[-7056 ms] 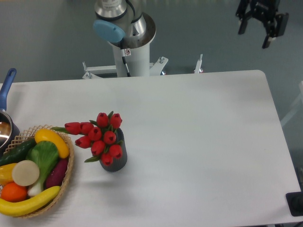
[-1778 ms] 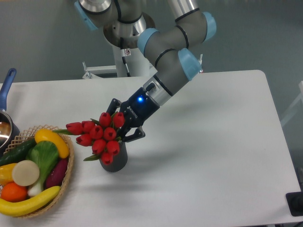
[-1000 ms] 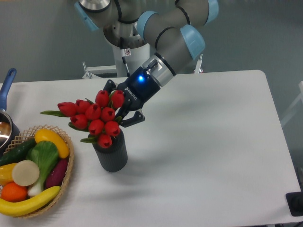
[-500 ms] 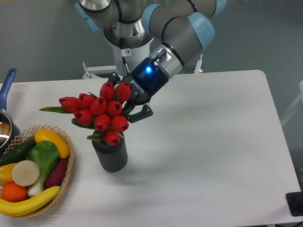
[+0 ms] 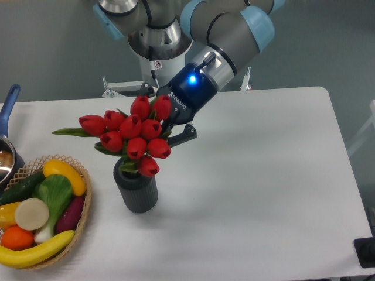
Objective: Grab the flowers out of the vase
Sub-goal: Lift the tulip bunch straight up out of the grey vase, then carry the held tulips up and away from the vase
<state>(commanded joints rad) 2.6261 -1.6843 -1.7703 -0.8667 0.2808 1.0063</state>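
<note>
While the fixed camera looks down on the white table (image 5: 252,175), we see the gripper (image 5: 167,120) closed on the tulip bunch (image 5: 132,134), its dark fingers (image 5: 183,136) pinching in behind the red buds. We see the bunch raised over the dark grey ribbed vase (image 5: 136,190), the lowest bud just above the round mouth; whether the stem ends are clear of the mouth we cannot tell, since the buds hide them. One green leaf sticks out toward the table's left edge.

We find the vase upright in the left half of the table, nearer the front edge than the back. Just beside it, at the front left corner, sits a woven wicker basket (image 5: 87,208) holding a banana (image 5: 35,250), an orange (image 5: 16,237), a green leafy vegetable (image 5: 54,196), a yellow pepper-like piece (image 5: 64,174), a dark cucumber (image 5: 20,188), a purple piece (image 5: 71,214) and a pale round slice (image 5: 31,213). At the left edge a pot with a blue handle (image 5: 8,108) is partly cut off.

We see bare tabletop across the whole right half, out to the right edge and the rounded far right corner. The arm's base (image 5: 158,64) stands behind the back edge.
</note>
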